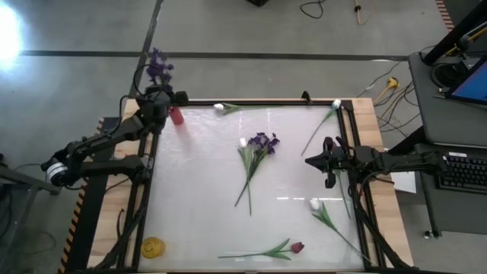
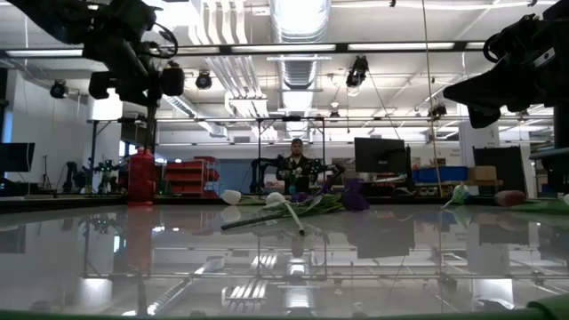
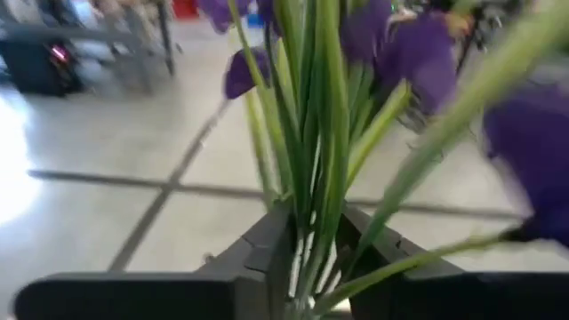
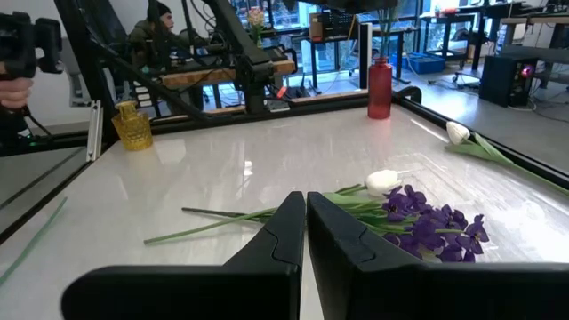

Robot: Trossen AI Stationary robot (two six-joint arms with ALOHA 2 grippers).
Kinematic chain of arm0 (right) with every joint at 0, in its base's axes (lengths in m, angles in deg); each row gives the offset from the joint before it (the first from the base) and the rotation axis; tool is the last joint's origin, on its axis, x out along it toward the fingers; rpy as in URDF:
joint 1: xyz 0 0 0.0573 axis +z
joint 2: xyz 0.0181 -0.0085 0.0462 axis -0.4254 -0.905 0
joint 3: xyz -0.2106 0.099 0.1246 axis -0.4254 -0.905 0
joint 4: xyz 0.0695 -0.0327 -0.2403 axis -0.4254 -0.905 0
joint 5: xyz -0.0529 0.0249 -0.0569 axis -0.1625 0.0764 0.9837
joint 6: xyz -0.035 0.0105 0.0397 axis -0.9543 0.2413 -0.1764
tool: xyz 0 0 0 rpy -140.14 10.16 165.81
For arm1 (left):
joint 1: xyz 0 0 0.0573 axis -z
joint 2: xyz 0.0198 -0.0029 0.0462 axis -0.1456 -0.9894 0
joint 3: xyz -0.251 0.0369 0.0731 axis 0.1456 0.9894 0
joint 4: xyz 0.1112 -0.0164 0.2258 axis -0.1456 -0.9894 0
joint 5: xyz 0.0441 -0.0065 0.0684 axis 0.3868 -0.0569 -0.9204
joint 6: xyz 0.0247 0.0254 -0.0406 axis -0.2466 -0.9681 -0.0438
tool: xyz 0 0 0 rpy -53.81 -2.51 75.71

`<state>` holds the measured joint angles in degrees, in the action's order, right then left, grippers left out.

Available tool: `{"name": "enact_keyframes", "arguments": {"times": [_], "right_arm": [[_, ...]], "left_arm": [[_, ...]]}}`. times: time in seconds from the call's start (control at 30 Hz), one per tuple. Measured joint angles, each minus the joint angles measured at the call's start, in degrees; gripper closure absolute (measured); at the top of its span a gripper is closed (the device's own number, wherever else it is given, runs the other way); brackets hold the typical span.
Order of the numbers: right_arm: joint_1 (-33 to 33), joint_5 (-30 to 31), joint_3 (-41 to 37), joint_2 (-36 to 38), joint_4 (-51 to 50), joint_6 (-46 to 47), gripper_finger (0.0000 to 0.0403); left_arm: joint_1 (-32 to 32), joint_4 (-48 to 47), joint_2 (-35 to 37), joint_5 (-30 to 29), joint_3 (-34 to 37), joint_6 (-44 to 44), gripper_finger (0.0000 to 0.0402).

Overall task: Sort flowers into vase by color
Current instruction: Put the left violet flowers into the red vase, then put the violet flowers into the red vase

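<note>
Left gripper (image 1: 157, 97) holds purple flowers (image 1: 157, 65) above the red vase (image 1: 176, 116).

In the left wrist view its fingers (image 3: 258, 253) pinch the green stems. The right gripper (image 1: 310, 160), fingers pressed together, waits at the table's (image 1: 198, 183) right side. A purple bunch (image 1: 262, 142) lies mid-table with a white bud (image 4: 384, 182); more white tulips (image 1: 335, 104) lie along the far and right edges, a red tulip (image 1: 297, 247) near the front edge, a yellow vase (image 1: 154, 246) at the front-left corner.

high cam straight down on whole table (image 1: 228, 190), low cam at tabletop height facing 12 o'clock into the room, wrist cams look past their own fingers; high, low and right wrist all share the red vase (image 1: 176, 116).
</note>
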<state>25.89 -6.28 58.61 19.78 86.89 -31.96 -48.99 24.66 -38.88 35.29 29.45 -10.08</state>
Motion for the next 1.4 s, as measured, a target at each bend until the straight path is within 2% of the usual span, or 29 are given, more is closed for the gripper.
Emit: {"name": "enact_keyframes", "arguments": {"times": [0.17, 0.3, 0.47, 0.73, 1.03, 1.2, 1.4], "right_arm": [[0.0, 0.0, 0.0, 0.0, 0.0, -0.01, 0.0394], [0.0, 0.0, 0.0, 0.0, 0.0, -0.01, 0.0394], [-0.01, -0.02, 0.0, -0.01, 0.0, 0.02, 0.0394], [0.01, 0.0, 0.0, -0.01, 0.0, -0.01, 0.0394], [-0.01, 0.0, 0.0, 0.0, 0.0, -0.01, 0.0394], [-0.01, 0.0, 0.0, -0.01, -0.01, -0.01, 0.0394], [0.01, 0.01, 0.0, -0.01, 0.0, -0.01, 0.0394]], "left_arm": [[0.02, -19.36, -0.15, 6.58, -7.54, 6.25, 0.0289], [0.02, -36.14, -0.75, 7.31, -14.24, 11.63, 0.027], [0.07, -48.23, -1.83, 8.83, -20.88, 13.11, 0.0248], [0.77, -58.48, -3.45, 21.87, -26.35, 12.04, 0.0206], [8.87, -64.33, -2.35, 32.85, -24.59, 13.32, 0.0179], [17.84, -64.38, -1.96, 34.15, -21.88, 18.48, 0.0178], [29.83, -61.76, -1.96, 32.08, -20.76, 25.82, 0.0178]]}}
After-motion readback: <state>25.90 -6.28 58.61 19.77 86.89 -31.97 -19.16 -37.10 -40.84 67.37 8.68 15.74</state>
